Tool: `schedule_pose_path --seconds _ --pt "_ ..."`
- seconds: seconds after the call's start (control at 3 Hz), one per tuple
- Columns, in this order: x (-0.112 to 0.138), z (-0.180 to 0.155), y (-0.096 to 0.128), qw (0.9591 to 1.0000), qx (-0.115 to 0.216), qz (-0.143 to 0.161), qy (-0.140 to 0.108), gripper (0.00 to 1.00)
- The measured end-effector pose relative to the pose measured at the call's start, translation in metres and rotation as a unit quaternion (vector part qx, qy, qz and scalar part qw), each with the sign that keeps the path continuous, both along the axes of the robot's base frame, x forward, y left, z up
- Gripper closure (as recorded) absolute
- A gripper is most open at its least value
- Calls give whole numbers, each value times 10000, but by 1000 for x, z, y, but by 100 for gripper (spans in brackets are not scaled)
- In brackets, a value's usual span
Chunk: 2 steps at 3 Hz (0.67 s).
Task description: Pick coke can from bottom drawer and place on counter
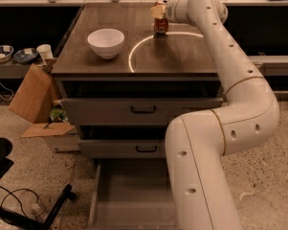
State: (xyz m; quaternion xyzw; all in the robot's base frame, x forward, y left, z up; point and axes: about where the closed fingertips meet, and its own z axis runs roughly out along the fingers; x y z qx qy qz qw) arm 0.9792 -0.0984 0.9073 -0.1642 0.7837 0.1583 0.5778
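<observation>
The coke can is red with a silver top and stands upright at the far middle of the counter, at the top of the bright curved light reflection. My gripper reaches in from the right and is opening at the can's upper part. The can's base is at or just above the counter top; I cannot tell which. The bottom drawer is pulled open at the foot of the cabinet, and the part of its grey floor that shows is bare. My white arm covers the drawer's right part.
A white bowl sits on the counter's left half. Two shut drawers with black handles lie above the open one. Cardboard boxes and a low shelf with dishes stand to the left, and a black chair base at the lower left.
</observation>
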Motion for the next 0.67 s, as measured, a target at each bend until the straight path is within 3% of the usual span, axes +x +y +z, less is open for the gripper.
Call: schedule_pose_path --seconds 0.67 --pt "0 0 0 10000 0 0 0 28"
